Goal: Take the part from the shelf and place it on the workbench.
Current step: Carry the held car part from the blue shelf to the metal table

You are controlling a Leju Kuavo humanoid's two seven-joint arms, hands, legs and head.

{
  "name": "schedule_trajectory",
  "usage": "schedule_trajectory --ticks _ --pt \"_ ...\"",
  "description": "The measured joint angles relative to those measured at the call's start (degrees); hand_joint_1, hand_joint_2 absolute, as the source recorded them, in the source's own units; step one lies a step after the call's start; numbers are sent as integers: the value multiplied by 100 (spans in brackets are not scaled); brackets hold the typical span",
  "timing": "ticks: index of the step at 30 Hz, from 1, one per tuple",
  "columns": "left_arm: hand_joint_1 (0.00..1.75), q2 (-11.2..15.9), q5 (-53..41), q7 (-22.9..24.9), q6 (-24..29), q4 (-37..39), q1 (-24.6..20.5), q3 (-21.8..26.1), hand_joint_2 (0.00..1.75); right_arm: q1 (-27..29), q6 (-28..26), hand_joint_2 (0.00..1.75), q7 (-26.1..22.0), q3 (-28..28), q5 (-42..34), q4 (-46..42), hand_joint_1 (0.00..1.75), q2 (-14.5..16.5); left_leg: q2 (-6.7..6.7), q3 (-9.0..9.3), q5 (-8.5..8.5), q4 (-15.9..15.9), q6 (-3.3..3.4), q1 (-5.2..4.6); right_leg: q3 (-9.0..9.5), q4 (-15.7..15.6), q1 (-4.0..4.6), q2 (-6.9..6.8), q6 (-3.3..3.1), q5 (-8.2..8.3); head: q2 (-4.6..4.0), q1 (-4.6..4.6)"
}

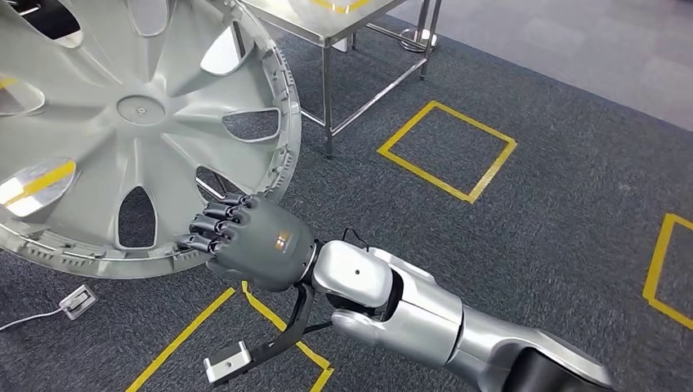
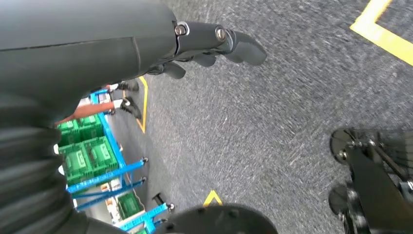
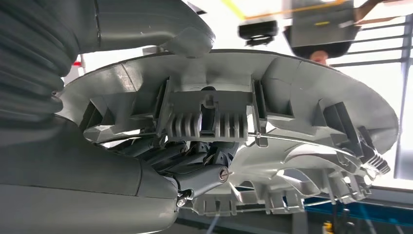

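The silver wheel cover (image 1: 122, 122) is filling the head view's ten o'clock, carrying no legible writing, the right hand (image 1: 249, 238) is clamping its rim at five o'clock, and the left hand (image 2: 214, 46) is hanging, seemingly loose-fingered and empty.

We are seeing dark grey carpeted floor (image 1: 556, 237) carrying yellow tape squares (image 1: 447, 149) at centre right, a small white corded device (image 1: 77, 300) lower left, and a steel-legged metal table (image 1: 327, 24) standing at top centre.
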Motion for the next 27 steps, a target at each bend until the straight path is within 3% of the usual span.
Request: schedule_trajectory --ticks 2,3,4,5,6,7,9,11,13,15,17,19,20,22,24,26,27 --pt "0 -2 1 -4 2 -1 -10 1 175 9 0 175 -1 2 -8 4 175 -6 -133 -33 27 -1 37 18 -322 716 -40 358 57 -383 0 14" --pt "0 -2 1 -9 3 -2 -11 2 175 19 1 175 -2 4 -8 7 175 -11 -212 -52 37 1 44 18 -504 1097 -49 427 69 -534 0 18" --pt "0 -3 1 -13 3 -1 -8 3 175 29 2 175 -3 8 -8 10 175 -14 -298 -67 47 4 43 17 -624 1338 -54 451 69 -590 0 19" --pt "0 -3 1 -16 3 -1 -2 4 175 36 2 175 -4 12 -7 11 175 -15 -385 -77 57 8 36 17 -637 1359 -55 461 59 -531 0 18" --pt "0 -3 2 -15 3 1 2 7 175 38 3 175 -3 14 -8 11 175 -14 -474 -82 67 11 23 17 -534 1147 -55 484 38 -371 0 19" --pt "0 -5 2 -15 3 2 4 10 175 36 3 175 -2 15 -8 11 175 -13 -563 -84 78 12 7 19 -336 746 -55 566 7 -153 0 19" --pt "0 -17 2 -14 5 1 0 16 175 32 2 175 -2 15 -9 11 175 -10 -722 -105 108 14 -46 22 30 -10 -55 837 -48 129 0 19" --pt "0 -25 2 -14 8 -1 2 23 175 32 -2 175 -8 16 -7 11 175 -10 -846 -146 147 1 -122 42 136 -273 -34 947 -67 178 0 26" --pt "0 -18 2 -15 10 2 20 29 175 32 -8 175 -16 17 -3 11 175 -2 -915 -185 186 -26 -198 64 136 -315 -28 803 -104 226 0 34" --pt "0 -18 2 -13 10 8 27 34 175 34 -18 175 -17 19 -4 10 175 15 -626 -296 66 149 -233 37 150 -391 -53 642 -175 286 0 8" --pt "0 -25 8 -15 10 11 11 35 175 55 -31 175 -17 20 -5 10 175 19 -226 -576 -294 765 -249 11 145 -425 -54 469 -218 311 0 -22" --pt "0 -25 15 -26 13 12 5 36 175 100 -37 175 -28 20 3 11 175 11 -119 -843 -576 1419 -281 18 130 -422 -41 293 -227 308 0 -24" --pt "0 -22 17 -30 15 13 10 37 175 119 -38 175 -44 23 7 11 175 9 -105 -852 -576 1509 -294 20 127 -418 -38 205 -227 306 0 -24" --pt "0 -17 17 -19 19 14 21 41 175 133 -38 175 -74 33 10 11 175 9 -11 -531 -308 1026 -302 19 130 -400 -37 43 -209 291 0 -24" --pt "0 -15 16 -7 19 12 13 44 175 130 -38 175 -83 41 10 11 175 9 253 -115 -87 290 -258 -9 129 -355 -11 -96 -159 251 0 -25" --pt "0 -18 8 -12 19 11 6 44 175 127 -43 175 -81 42 10 10 175 8 345 11 -56 21 -155 -40 128 -322 30 -214 -106 220 0 -18" --pt "0 -18 -2 -14 19 13 11 44 175 126 -46 175 -81 42 10 10 175 7 260 -3 -39 25 -97 -42 133 -316 40 -273 -84 212 0 -14"
